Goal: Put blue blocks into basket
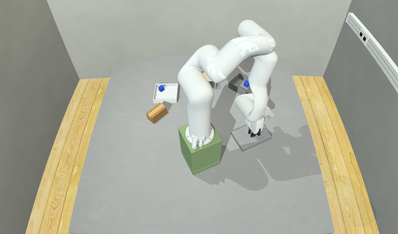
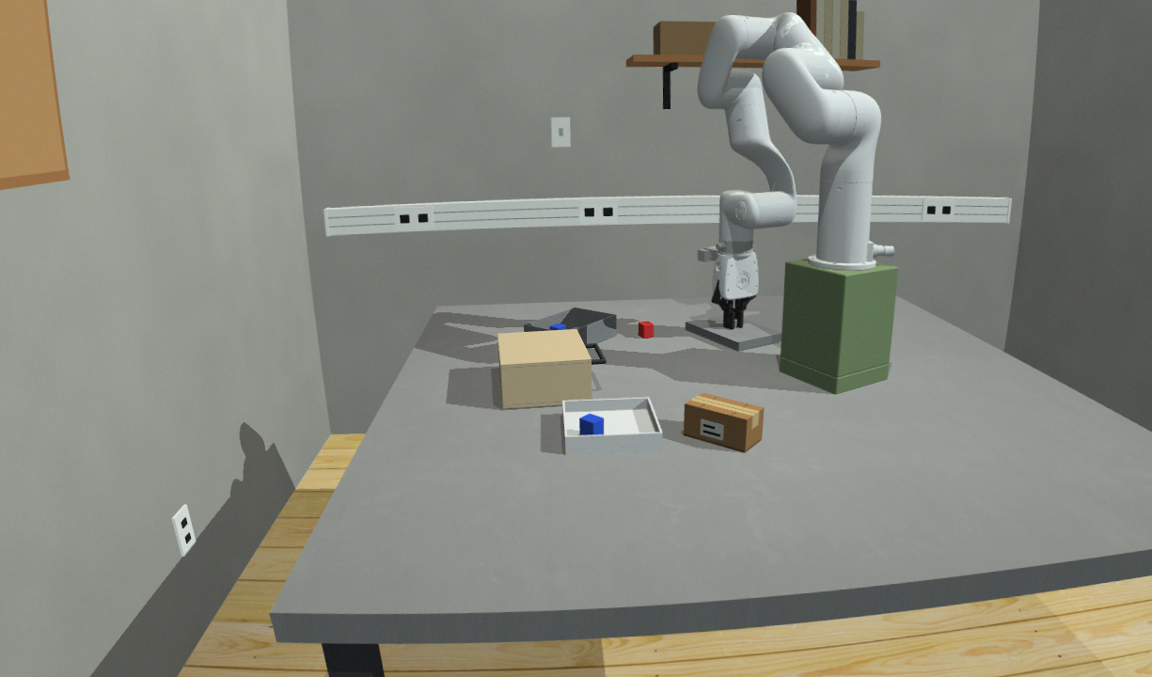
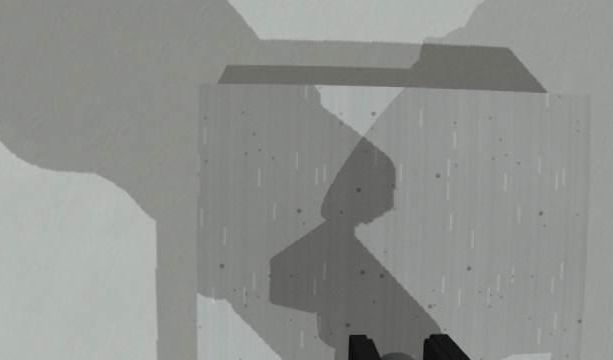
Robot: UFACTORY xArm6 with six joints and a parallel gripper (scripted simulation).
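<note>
My gripper (image 1: pixel 254 133) (image 2: pixel 733 320) (image 3: pixel 396 350) is shut on the knob of the flat grey metal lid (image 1: pixel 240 141) (image 2: pixel 751 337) (image 3: pixel 486 200). The lid sits at or just above the table, right of the arm's base. The dark metal box (image 1: pixel 233 85) (image 2: pixel 591 320) stands open farther back with a blue block (image 1: pixel 246 84) (image 2: pixel 558 326) inside. The white basket (image 1: pixel 165 100) (image 2: pixel 613 442) holds another blue block (image 1: pixel 161 88) (image 2: pixel 591 424). The light wooden cabinet (image 2: pixel 544 368) stands between basket and box; in the top view the arm mostly hides it.
A red block (image 2: pixel 645 329) lies on the table between the metal box and the lid. A brown cardboard box (image 1: pixel 157 112) (image 2: pixel 723 421) lies next to the basket. The arm stands on a green pedestal (image 1: pixel 201 151) (image 2: pixel 836 323).
</note>
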